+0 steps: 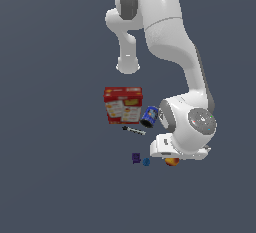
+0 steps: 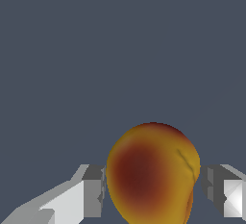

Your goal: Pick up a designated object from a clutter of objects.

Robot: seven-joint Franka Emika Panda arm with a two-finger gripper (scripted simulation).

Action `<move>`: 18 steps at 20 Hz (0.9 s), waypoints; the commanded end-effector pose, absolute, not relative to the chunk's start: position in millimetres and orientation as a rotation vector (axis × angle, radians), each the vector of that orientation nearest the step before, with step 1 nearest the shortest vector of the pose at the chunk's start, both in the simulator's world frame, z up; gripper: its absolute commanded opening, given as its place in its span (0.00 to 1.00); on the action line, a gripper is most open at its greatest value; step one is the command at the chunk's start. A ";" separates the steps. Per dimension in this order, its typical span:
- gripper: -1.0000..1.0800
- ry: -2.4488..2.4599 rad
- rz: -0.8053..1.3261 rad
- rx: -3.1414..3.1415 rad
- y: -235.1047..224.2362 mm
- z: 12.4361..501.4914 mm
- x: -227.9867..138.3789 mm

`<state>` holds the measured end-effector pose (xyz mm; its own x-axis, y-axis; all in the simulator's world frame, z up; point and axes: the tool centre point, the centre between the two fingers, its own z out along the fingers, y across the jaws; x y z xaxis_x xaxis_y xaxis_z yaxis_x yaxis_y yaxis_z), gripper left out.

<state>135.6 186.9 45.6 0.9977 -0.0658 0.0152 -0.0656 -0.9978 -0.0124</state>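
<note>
claw (image 2: 153, 189) straddles orange fruit (image 2: 151, 172) | tiny blue ball (image 1: 146, 162) beside

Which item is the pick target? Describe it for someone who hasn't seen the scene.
Find the white robot arm and follow it to its gripper. The round orange-yellow fruit with a red blush sits between the open fingers. The tiny blue ball and tiny purple block beside it are far smaller.

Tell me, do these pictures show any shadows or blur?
Exterior view: flat, even light, no cast shadows; the red cracker box print is too coarse to read. Wrist view: the orange fruit is softly shaded and sharp between the claw fingers, with jagged pixel edges.
</note>
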 end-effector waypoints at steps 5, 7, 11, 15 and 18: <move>0.00 0.104 -0.025 -3.128 185.9 55.9 131.9; 0.00 0.104 -0.025 -3.128 185.6 63.1 129.0; 0.00 0.105 -0.024 -3.129 184.5 82.4 121.3; 0.00 0.106 -0.022 -3.130 183.1 109.9 110.3; 0.00 0.108 -0.020 -3.132 181.6 136.0 99.9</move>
